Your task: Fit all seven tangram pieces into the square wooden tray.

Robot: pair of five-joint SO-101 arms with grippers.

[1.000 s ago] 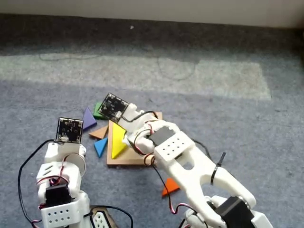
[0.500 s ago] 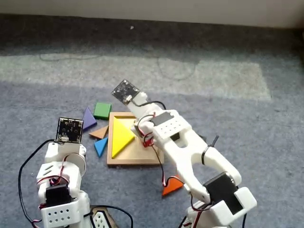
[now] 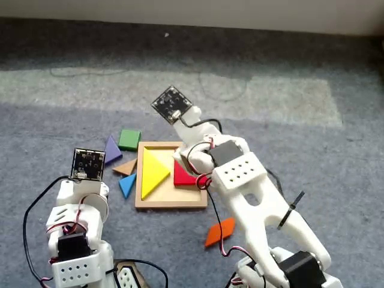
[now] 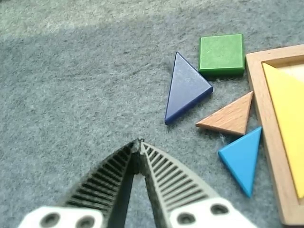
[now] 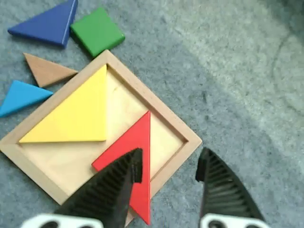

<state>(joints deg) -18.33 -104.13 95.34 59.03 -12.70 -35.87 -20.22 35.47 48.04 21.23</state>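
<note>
Square wooden tray [image 3: 171,204] lies on the carpeted counter between the two arms, with two pieces in it. The yellow triangle [image 3: 153,171] sits flat along its left side. The red triangle [image 5: 137,142] lies beside it, long edge running toward the right arm, and in the right wrist view its near tip overlaps the tray rim. I judge it is not fully seated.

The right fingers [image 5: 114,190] hang directly above that red piece, spread wide and holding nothing. The red tip lies just under the left-hand finger.

The green square [image 4: 221,53], dark blue triangle [image 4: 185,90], wooden triangle [image 4: 230,118] and light blue triangle [image 4: 242,156] are loose outside the tray's left rim. They lie ahead of the left fingers [image 4: 164,180], which are pressed together and empty, so the left arm is the nearer one to them. The orange parallelogram [image 3: 219,232] lies near the right arm's base.

Since one second ago, the right arm has risen and moved to the right, uncovering the red triangle. The left arm has not moved
</note>
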